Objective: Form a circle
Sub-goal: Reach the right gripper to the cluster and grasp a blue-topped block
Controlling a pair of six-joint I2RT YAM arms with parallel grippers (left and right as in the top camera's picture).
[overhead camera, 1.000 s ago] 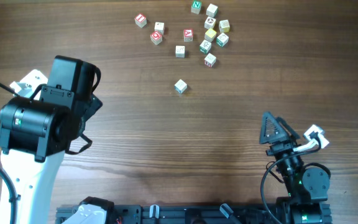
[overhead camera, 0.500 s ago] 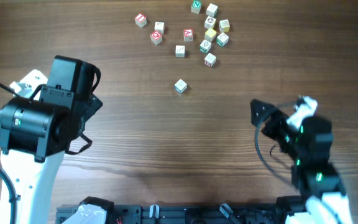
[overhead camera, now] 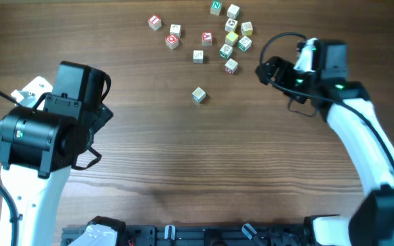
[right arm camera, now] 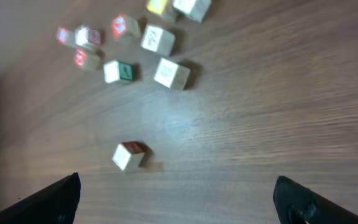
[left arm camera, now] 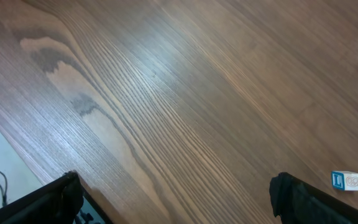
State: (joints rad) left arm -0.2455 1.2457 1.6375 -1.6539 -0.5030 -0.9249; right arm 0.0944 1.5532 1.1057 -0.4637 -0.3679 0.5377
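While no ring has been formed yet, the step in hand looks like the opening approach, with every piece lying loose. At the far left, the left end effector [left arm camera: 176, 182] hangs over bare desk [overhead camera: 183, 157], its fingers spread wide with nothing between them, well apart from the letter cubes [overhead camera: 207, 38]. These lie along the desk's far edge. A few red-marked cubes [overhead camera: 172, 41] sit loosely spaced on the left of the scatter. Nearer the arms, a lone cube [overhead camera: 198, 94] lies apart from all the others. To the right is the tight clump [overhead camera: 231, 37], the closest thing to a circle here, though it is a bunch rather than a ring. A stray cube [overhead camera: 231, 65] rests just on its near side. Just to the right of that, the right end effector [overhead camera: 269, 68] hovers with jaws fully apart and empty. Its wrist view shows one cube ahead of the fingers, probably the lone cube [right arm camera: 129, 155], with the bunch beyond.

Judging from this, the right arm is the one placed to act. Its next move calls for lowering squarely over one cube, fingers lined up with opposite faces and clear of any neighbours. It would then close and carry that cube to a spot on an imagined ring. The clump itself will need opening out, since cubes packed that tightly leave little room for a finger.
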